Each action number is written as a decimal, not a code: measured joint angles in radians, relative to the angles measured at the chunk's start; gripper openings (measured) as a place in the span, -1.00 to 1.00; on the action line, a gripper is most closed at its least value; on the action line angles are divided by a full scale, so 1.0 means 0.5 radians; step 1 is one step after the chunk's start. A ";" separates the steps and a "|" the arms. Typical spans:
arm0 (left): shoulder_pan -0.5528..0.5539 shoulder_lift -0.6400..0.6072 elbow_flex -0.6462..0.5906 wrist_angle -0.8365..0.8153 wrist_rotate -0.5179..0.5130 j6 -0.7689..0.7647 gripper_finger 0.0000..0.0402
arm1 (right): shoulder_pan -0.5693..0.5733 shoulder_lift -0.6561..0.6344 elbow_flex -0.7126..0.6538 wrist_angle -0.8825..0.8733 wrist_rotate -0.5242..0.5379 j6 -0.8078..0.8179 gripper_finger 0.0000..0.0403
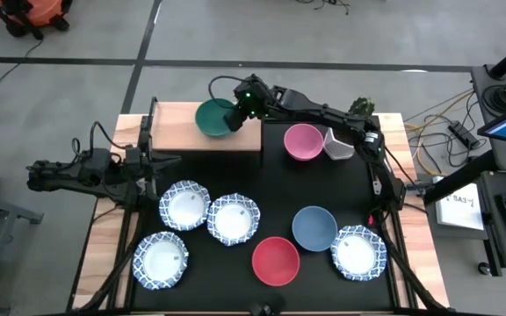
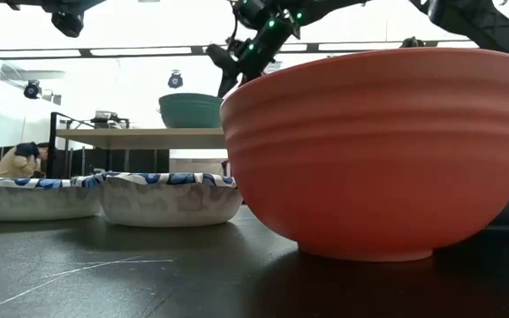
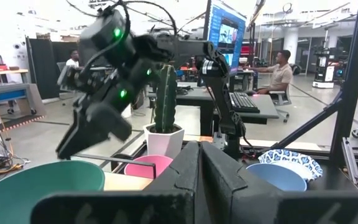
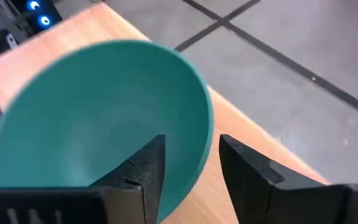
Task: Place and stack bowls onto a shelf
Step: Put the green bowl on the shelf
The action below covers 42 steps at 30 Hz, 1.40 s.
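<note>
The green bowl (image 1: 210, 118) (image 2: 190, 110) (image 4: 98, 112) stands by its base on the right part of the light wooden shelf (image 1: 178, 132) (image 2: 140, 137). My right gripper (image 1: 235, 111) (image 4: 191, 171) is open at the bowl's right rim, one finger inside the bowl and one outside. My left gripper (image 1: 155, 163) (image 3: 199, 168) is shut and waits at the table's left edge, near the shelf. On the black table lie the pink bowl (image 1: 303, 141), the blue bowl (image 1: 314, 227), the red bowl (image 1: 276, 261) (image 2: 369, 150) and several white bowls with blue rims (image 1: 184, 204) (image 1: 233, 219) (image 1: 357, 252).
A white cactus pot (image 1: 339, 145) (image 3: 165, 140) stands right of the pink bowl, under my right arm. The shelf's left part is bare. People sit at desks in the room beyond the table.
</note>
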 joint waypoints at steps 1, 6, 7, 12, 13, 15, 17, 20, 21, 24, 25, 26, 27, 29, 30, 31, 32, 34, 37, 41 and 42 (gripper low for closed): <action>0.000 0.002 0.000 0.000 0.000 0.000 -1.00 | 0.000 -0.023 0.000 -0.005 0.000 -0.016 -0.28; 0.000 0.011 0.000 -0.001 0.000 0.000 -1.00 | 0.001 -0.104 0.000 -0.127 0.005 -0.041 -0.34; 0.000 0.012 0.000 -0.003 0.000 0.000 -1.00 | 0.002 -0.106 0.000 -0.171 0.007 -0.046 -0.39; 0.000 0.012 0.000 -0.004 0.001 0.000 -1.00 | 0.025 -0.093 -0.064 -0.326 0.180 -0.063 -0.73; 0.000 0.012 0.000 -0.004 0.001 0.000 -1.00 | 0.033 -0.091 -0.096 -0.317 0.194 -0.064 -0.81; 0.000 0.012 0.000 -0.004 0.001 0.000 -1.00 | 0.050 -0.087 -0.154 -0.291 0.192 -0.067 -0.92; 0.000 0.012 0.000 -0.004 0.001 0.000 -1.00 | 0.072 -0.085 -0.206 -0.222 0.191 -0.061 -0.93; 0.000 0.012 0.000 -0.004 0.000 0.000 -1.00 | 0.107 -0.085 -0.263 -0.057 0.190 -0.061 -0.94; 0.000 0.012 0.000 -0.004 0.001 0.000 -1.00 | 0.120 -0.085 -0.274 -0.010 0.189 -0.061 -0.94; 0.000 0.012 0.000 -0.004 0.000 0.000 -1.00 | 0.157 -0.081 -0.297 0.162 0.138 -0.057 -0.94; 0.001 0.012 0.000 -0.004 0.001 0.000 -1.00 | 0.171 -0.074 -0.297 0.232 0.136 -0.056 -0.94; 0.000 0.012 0.000 -0.003 0.000 0.000 -1.00 | 0.180 -0.072 -0.297 0.283 0.135 -0.054 -0.94; 0.000 0.012 0.000 -0.003 0.001 0.000 -1.00 | 0.189 -0.064 -0.297 0.324 0.136 -0.054 -0.94; 0.001 0.012 0.000 -0.003 0.001 0.000 -1.00 | 0.201 -0.055 -0.297 0.375 0.136 -0.047 -0.94; 0.000 0.012 0.000 -0.003 0.001 0.000 -1.00 | 0.205 -0.052 -0.298 0.373 0.139 -0.032 -0.94; 0.000 0.012 0.000 -0.003 0.000 -0.001 -1.00 | 0.205 -0.050 -0.300 0.367 0.142 -0.025 -0.94; 0.000 0.012 0.000 -0.003 0.001 -0.001 -1.00 | 0.209 -0.049 -0.304 0.366 0.148 -0.022 -0.94; 0.001 0.012 0.000 -0.005 0.001 -0.001 -1.00 | 0.211 -0.049 -0.312 0.353 0.152 -0.022 -0.94; 0.000 0.012 0.000 -0.018 0.001 -0.001 -1.00 | 0.220 -0.049 -0.313 0.238 0.151 -0.004 -0.94; 0.000 0.012 0.000 -0.015 0.001 -0.007 -1.00 | 0.249 -0.049 -0.327 0.131 0.138 0.006 -0.94; 0.001 0.012 0.000 -0.016 0.001 -0.007 -1.00 | 0.262 -0.044 -0.343 0.161 0.139 0.003 -0.94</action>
